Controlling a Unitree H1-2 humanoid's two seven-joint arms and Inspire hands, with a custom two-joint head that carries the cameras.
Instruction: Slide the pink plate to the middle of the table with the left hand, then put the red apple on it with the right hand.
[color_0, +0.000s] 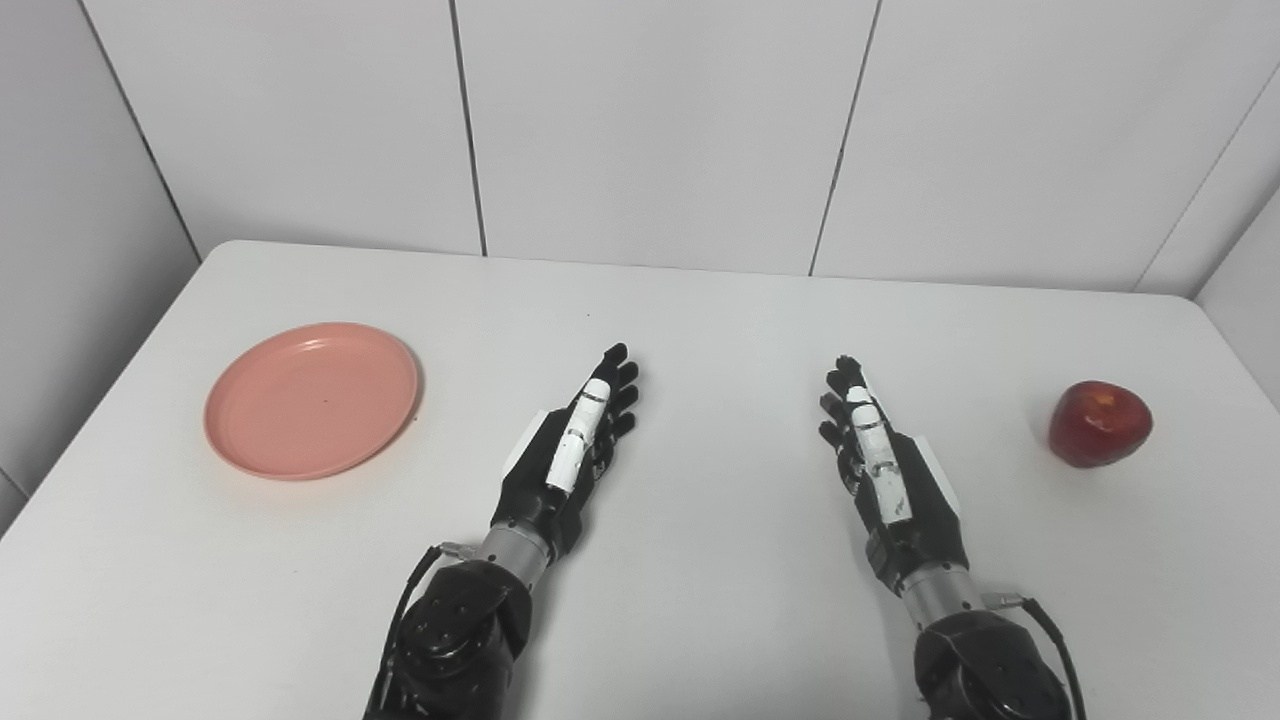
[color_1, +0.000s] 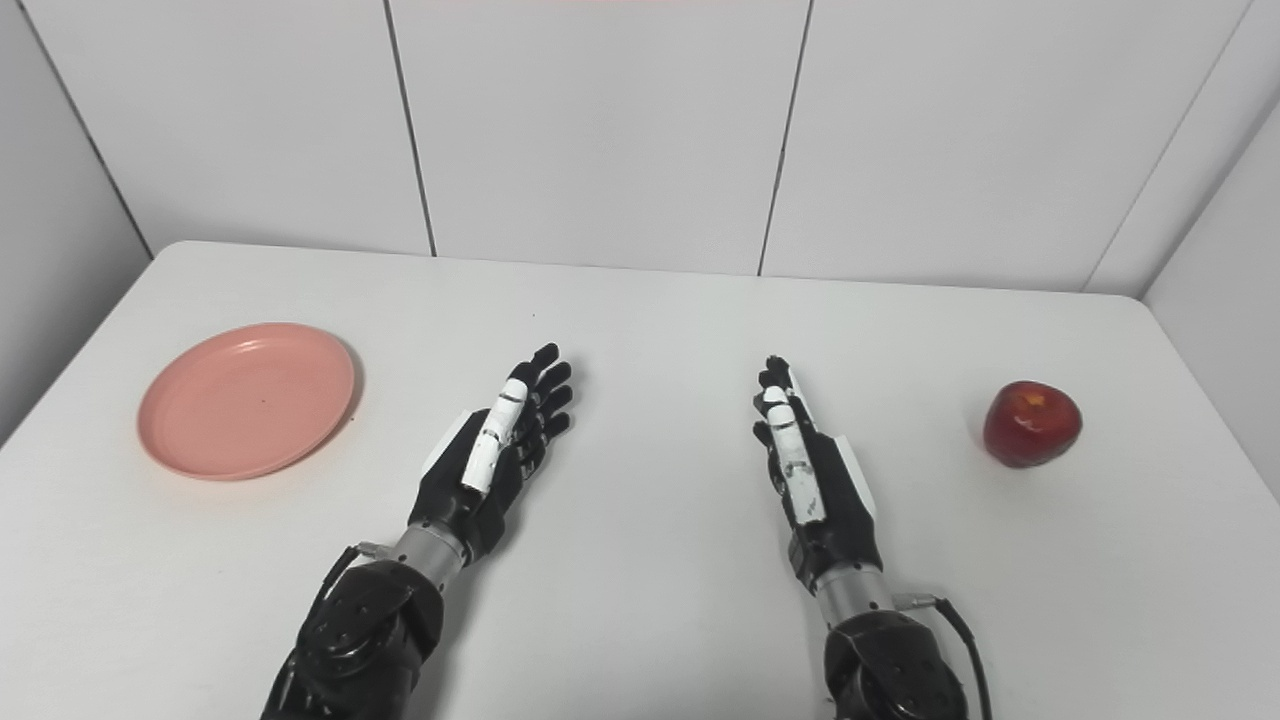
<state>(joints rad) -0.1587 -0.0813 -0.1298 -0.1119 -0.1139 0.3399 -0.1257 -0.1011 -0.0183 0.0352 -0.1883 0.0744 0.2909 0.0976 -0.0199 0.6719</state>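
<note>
A pink plate (color_0: 311, 399) lies flat on the left side of the white table (color_0: 700, 330), with nothing on it. A red apple (color_0: 1099, 423) stands upright near the table's right edge. My left hand (color_0: 572, 450) rests open in the middle of the table, fingers stretched forward, well to the right of the plate. My right hand (color_0: 880, 455) is open too, fingers extended, a good way left of the apple. Neither hand touches anything.
White panelled walls (color_0: 650, 120) rise behind the table's far edge and close in at both sides. Bare tabletop lies between the two hands and in front of them.
</note>
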